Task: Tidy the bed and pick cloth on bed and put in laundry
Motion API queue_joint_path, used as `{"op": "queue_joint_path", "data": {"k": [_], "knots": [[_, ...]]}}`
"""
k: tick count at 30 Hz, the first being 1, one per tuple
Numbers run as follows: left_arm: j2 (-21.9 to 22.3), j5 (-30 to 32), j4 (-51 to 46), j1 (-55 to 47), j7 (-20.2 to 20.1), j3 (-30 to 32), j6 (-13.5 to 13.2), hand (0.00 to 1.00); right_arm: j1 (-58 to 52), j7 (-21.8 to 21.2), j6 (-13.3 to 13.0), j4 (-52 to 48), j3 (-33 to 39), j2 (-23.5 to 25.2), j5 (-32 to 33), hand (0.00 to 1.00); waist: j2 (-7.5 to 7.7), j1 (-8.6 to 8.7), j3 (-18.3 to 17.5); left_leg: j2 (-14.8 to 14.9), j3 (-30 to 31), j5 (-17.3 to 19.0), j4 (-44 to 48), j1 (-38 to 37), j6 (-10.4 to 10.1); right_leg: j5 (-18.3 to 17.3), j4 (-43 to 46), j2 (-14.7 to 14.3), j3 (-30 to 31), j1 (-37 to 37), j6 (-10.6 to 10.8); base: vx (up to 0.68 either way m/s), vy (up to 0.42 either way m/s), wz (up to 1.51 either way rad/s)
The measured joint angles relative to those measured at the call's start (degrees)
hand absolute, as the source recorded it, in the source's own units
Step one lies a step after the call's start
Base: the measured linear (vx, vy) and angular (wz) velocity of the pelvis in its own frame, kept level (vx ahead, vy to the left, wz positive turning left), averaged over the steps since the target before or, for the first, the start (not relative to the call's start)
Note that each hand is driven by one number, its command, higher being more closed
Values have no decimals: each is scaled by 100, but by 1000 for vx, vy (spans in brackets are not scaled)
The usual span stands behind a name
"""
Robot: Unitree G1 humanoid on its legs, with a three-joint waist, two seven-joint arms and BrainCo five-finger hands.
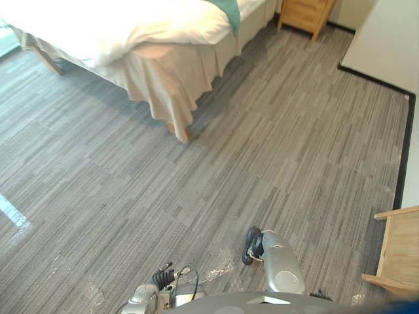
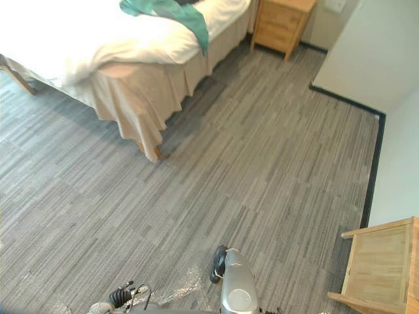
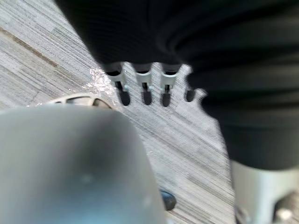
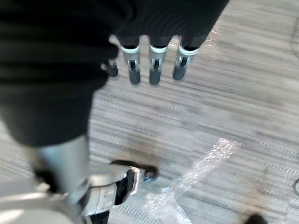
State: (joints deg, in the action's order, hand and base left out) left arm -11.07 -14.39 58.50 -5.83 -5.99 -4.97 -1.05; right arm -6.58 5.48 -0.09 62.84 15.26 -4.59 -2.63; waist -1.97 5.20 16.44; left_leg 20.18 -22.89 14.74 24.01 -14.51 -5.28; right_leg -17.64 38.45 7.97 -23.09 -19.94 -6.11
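Note:
A teal cloth (image 2: 173, 12) lies on the white duvet of the bed (image 1: 118, 33), draped over the bed's near right edge. The bed stands far ahead on my left, with a beige skirt (image 1: 170, 85) hanging to the floor. My left hand (image 3: 145, 88) hangs above the grey striped floor, fingers straight and holding nothing. My right hand (image 4: 149, 65) hangs the same way over the floor, fingers straight and empty. Both hands are far from the bed and the cloth.
A wooden nightstand (image 2: 281, 23) stands beyond the bed against the far wall. A light wooden piece of furniture (image 2: 380, 265) sits close on my right. A white wall with a black skirting (image 1: 373, 75) runs along the right. Grey striped floor (image 1: 262, 150) stretches between me and the bed.

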Motion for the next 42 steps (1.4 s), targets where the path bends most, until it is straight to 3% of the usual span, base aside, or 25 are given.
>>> {"op": "queue_joint_path", "data": {"k": [1, 2, 4, 6, 8, 9, 11, 13, 14, 15, 17, 18, 20, 23, 25, 27, 28, 31, 32, 33, 35, 37, 38, 40, 42], "knots": [[83, -152, -51, 12, -5, 172, -127, 0, 22, 125, -25, 4, -15, -24, -114, 0, -63, 33, -30, 206, 407, -613, 1138, 521, 244, -174, -212, -171, 53, 252, -18, 335, -199, -18], [134, -211, -67, 14, -9, 208, -175, 0, 20, 152, -38, 5, -23, -49, -114, 0, -92, 32, -47, 251, 582, -703, 1560, 724, 247, -186, -326, -251, 81, 337, -32, 583, -280, -34], [356, -229, -233, 8, -58, 412, -571, 0, 42, 214, -91, 91, -35, -127, -131, 0, -208, -14, -106, 126, 1257, -161, 3500, 1691, 154, -160, -1103, -632, 219, 1056, -142, 378, -99, -41], [426, -208, -413, 8, -133, 414, -725, 0, 78, 246, -91, 177, -43, -133, -164, 0, -133, -60, -80, -235, 1387, 146, 3766, 2117, 187, -24, -1613, -776, 386, 1603, -103, 431, -33, -42], [505, -216, -596, 33, -185, 470, -817, 0, 127, 241, -94, 225, 7, -129, -201, 0, -67, -202, -50, -611, 1272, 375, 3559, 2510, 256, 46, -1993, -803, 609, 2025, -62, 478, 36, -74], [573, -245, -692, 36, -265, 557, -850, 0, 142, 230, -156, 184, 58, -98, -201, 0, -56, -267, -41, -897, 1120, 492, 3109, 2874, 345, 82, -2248, -755, 766, 2317, -3, 456, 90, -70], [630, -249, -793, 62, -297, 596, -925, 0, 104, 265, -298, 66, 246, 0, -208, 0, -5, -308, 4, -1187, 823, 541, 2302, 3282, 392, 91, -2479, -623, 905, 2647, 17, 484, 161, -60], [662, -366, -772, 63, -283, 658, -974, 0, -4, 290, -458, -78, 297, 68, -244, 0, 4, -339, 11, -1362, 575, 203, 1135, 3482, 361, -13, -2531, -427, 1009, 2899, 226, 495, 212, -63], [724, -489, -734, 18, -271, 730, -990, 0, -108, 323, -571, -182, 306, 90, -335, 0, -19, -347, -2, -1356, 450, -243, 316, 3445, 314, -169, -2599, -372, 1072, 3093, 480, 617, 308, -61], [777, -589, -584, -27, -219, 868, -1063, 0, -283, 371, -663, -327, 301, 122, -516, 0, -100, -331, -52, -1304, 197, -1083, -138, 3248, 959, -380, -2708, -306, 1192, 3453, 781, 517, 259, -49], [736, -617, -568, 7, -153, 952, -1088, 0, -344, 380, -693, -361, 265, 237, -664, 0, 100, -317, -164, -1455, 1, -810, -120, 3189, 853, -175, -2797, -88, 1187, 3505, 751, 520, 267, -26], [721, -629, -566, 51, -106, 960, -1143, 0, -363, 412, -715, -343, 337, 304, -851, 0, 161, -414, -185, -1450, -147, -564, 146, 3210, 1009, 178, -2961, 4, 1170, 3597, 808, 607, 304, -21], [708, -629, -541, 99, -106, 954, -1169, 0, -386, 502, -688, -335, 524, 375, -978, 0, 193, -449, -197, -1447, -321, -367, 340, 3118, 1194, 417, -2948, 54, 1123, 3739, 868, 413, 210, 5], [693, -632, -529, 86, -81, 892, -1158, 0, -371, 650, -567, -286, 672, 406, -1230, 0, 291, -495, -311, -1613, -341, 181, 405, 2737, 1293, 650, -1610, 313, 1144, 3466, 1163, 463, 239, 22], [542, -627, -344, 68, -17, 719, -1148, 0, -230, 720, -570, -244, 755, 447, -1231, 0, 416, -471, -381, -1921, -200, 477, 250, 2213, 1237, 1051, 1128, 689, 1503, 2351, 1451, 390, 147, 23], [552, -632, -249, -12, -15, 710, -1080, 0, -273, 717, -594, -233, 736, 427, -1234, 0, 363, -364, -423, -2078, 16, 469, -142, 1645, 1212, 817, 2321, 685, 1509, 1750, 1567, 349, 83, 58], [586, -667, -254, -90, -16, 713, -1057, 0, -347, 702, -594, -241, 727, 413, -1240, 0, 304, -309, -488, -2137, 174, 444, -402, 1356, 1184, 698, 2608, 681, 1405, 1383, 1478, 356, 65, 75], [635, -754, -285, -88, -17, 732, -962, 0, -537, 612, -649, -396, 732, 464, -1231, 0, 305, -303, -576, -2241, 686, 429, -785, 909, 1147, 517, 2514, 701, 1237, 715, 1313, 344, -32, 111], [718, -754, -353, 34, -20, 751, -835, 0, -730, 534, -652, -481, 740, 512, -1216, 0, 305, -285, -574, -2212, 1342, 466, -978, 629, 1081, 398, 1807, 706, 980, 384, 1209, 362, -142, 135], [728, -753, -359, 37, -20, 757, -823, 0, -740, 529, -650, -484, 743, 518, -1216, 0, 305, -284, -574, -2206, 1399, 468, -985, 614, 1074, 392, 1730, 706, 959, 368, 1210, 364, -174, 174], [855, -748, -405, 94, -42, 965, -646, 0, -781, 456, -559, -493, 728, 570, -1101, 0, 303, -282, -571, -2032, 2153, 570, -1014, 381, 908, 414, 230, 572, 1003, 262, 1087, 385, -289, 170], [872, -736, -418, 127, -48, 1026, -528, 0, -785, 367, -484, -505, 605, 585, -972, 0, 337, -300, -587, -1925, 2678, 699, -975, 272, 711, 721, -871, 436, 1276, 269, 1030, 395, -353, 178], [868, -730, -405, 141, -44, 1141, -420, 0, -811, 355, -421, -455, 442, 564, -898, 0, 406, -304, -629, -1838, 2987, 847, -869, 222, 468, 1472, -1406, 329, 1612, 412, 1218, 565, -524, 159], [1064, -643, -414, 150, -64, 1241, -288, 0, -767, 291, -361, -479, 411, 261, -819, 0, 152, -370, -630, -1563, 2947, 733, -822, 174, 328, 1268, -1102, 256, 1335, 598, 1021, 490, -438, 114], [1140, -455, -486, 141, -69, 1445, -209, 0, -709, 184, -353, -553, 134, 97, -816, 0, 185, -469, -636, -1403, 2930, 359, -991, -77, 195, 763, -397, 344, 1258, 658, 875, 351, -313, 85]]}}
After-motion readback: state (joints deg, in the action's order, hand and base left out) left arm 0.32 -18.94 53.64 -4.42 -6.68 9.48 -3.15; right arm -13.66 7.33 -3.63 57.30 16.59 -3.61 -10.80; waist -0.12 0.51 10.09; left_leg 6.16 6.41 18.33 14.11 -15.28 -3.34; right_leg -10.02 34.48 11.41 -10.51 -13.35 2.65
